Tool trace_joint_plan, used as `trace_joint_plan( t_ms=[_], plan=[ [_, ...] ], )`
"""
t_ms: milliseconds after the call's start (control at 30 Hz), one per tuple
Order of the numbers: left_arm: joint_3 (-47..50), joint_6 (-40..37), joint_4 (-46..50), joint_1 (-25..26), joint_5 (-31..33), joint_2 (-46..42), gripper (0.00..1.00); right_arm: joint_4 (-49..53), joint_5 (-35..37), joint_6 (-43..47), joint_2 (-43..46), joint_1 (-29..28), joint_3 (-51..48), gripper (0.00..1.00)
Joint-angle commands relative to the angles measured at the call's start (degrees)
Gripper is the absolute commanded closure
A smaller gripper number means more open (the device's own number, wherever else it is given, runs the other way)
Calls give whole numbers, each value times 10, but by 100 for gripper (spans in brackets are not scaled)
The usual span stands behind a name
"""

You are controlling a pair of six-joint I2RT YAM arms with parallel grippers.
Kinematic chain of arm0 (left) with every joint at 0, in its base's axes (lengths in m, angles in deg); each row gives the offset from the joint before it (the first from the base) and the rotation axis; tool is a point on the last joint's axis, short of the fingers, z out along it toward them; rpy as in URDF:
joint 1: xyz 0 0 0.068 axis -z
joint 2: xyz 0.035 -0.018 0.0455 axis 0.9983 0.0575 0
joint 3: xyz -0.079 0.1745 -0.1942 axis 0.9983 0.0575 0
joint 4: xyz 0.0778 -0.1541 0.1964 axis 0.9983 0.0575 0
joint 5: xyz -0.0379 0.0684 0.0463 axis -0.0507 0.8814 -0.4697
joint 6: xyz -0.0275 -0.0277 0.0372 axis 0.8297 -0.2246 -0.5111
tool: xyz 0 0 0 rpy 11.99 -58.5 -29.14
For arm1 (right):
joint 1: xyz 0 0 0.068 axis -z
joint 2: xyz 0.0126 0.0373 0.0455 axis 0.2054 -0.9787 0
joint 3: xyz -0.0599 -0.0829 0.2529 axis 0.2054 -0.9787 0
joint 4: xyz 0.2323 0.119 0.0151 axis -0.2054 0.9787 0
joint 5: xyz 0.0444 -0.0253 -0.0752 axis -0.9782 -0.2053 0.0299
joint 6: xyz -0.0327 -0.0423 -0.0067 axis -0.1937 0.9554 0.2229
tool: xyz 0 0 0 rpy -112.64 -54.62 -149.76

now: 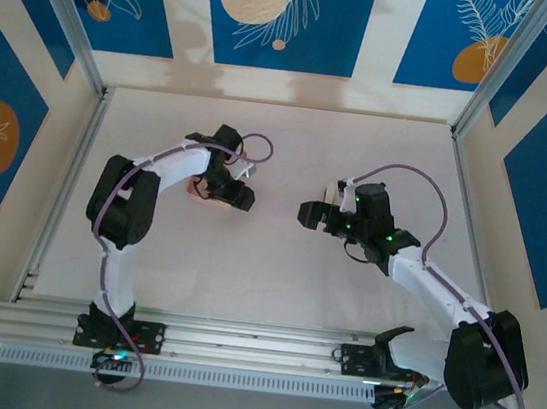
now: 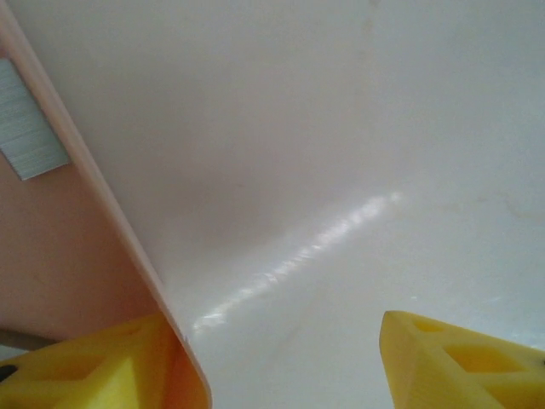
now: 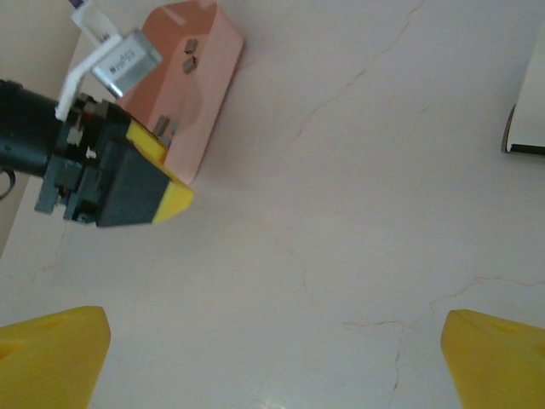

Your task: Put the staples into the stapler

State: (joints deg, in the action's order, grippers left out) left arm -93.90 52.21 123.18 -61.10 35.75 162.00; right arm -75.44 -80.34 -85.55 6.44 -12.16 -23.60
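Two tools are over the desk (image 1: 266,264), only the left one down low, facing each other mid-field. Top view: my left tool (image 1: 237,196) sits at the pink tray (image 1: 198,190). My right tool (image 1: 311,212) hangs well apart from it, over bare surface. Left wrist: the tray wall runs up between my fingers (image 2: 443,362), close against the left one, the other well clear of it. That tool is released, clamped on nothing. One grey strip of staples (image 2: 30,128) lies on the tray floor, beyond the tool. Right wrist: the right tool is spread wide with nothing between. The tray lies ahead with a few small grey bits in it, and the left arm's silver-and-white wrist camera beside it. Judgement: picking step, staples not yet taken. The next move calls for bringing the tray toward the middle of the desk with the left tool.
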Motion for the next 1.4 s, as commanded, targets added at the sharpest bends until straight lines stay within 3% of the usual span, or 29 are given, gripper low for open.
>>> trace_joint_plan(
  t_ms=[0, 333, 467, 600, 733, 933, 1167, 1367],
  plan=[
    [30, 41, -33, 34, -39, -28, 36, 21, -2, 7, 15, -3, 11, 0],
    [37, 107, -93, 130, -47, -34, 37, 59, -5, 2, 18, -2, 19, 0],
    [45, 115, -118, 133, -31, -78, 38, 75, -25, 4, 11, -1, 32, 0],
    [57, 104, -116, 109, 7, -134, 38, 67, -63, 3, -8, -1, 46, 2],
    [102, 116, -146, 53, 30, -190, 35, 46, -79, -11, -42, -1, 61, 3],
    [166, 127, -188, -38, 14, -211, 34, 12, -114, -38, -106, -3, 88, 3],
    [159, 114, -184, -45, -20, -130, 38, 33, -111, -46, -138, 5, 109, 3],
    [186, 113, -200, -31, -48, -121, 40, 79, -87, -41, -139, 17, 124, 3]
  ],
)
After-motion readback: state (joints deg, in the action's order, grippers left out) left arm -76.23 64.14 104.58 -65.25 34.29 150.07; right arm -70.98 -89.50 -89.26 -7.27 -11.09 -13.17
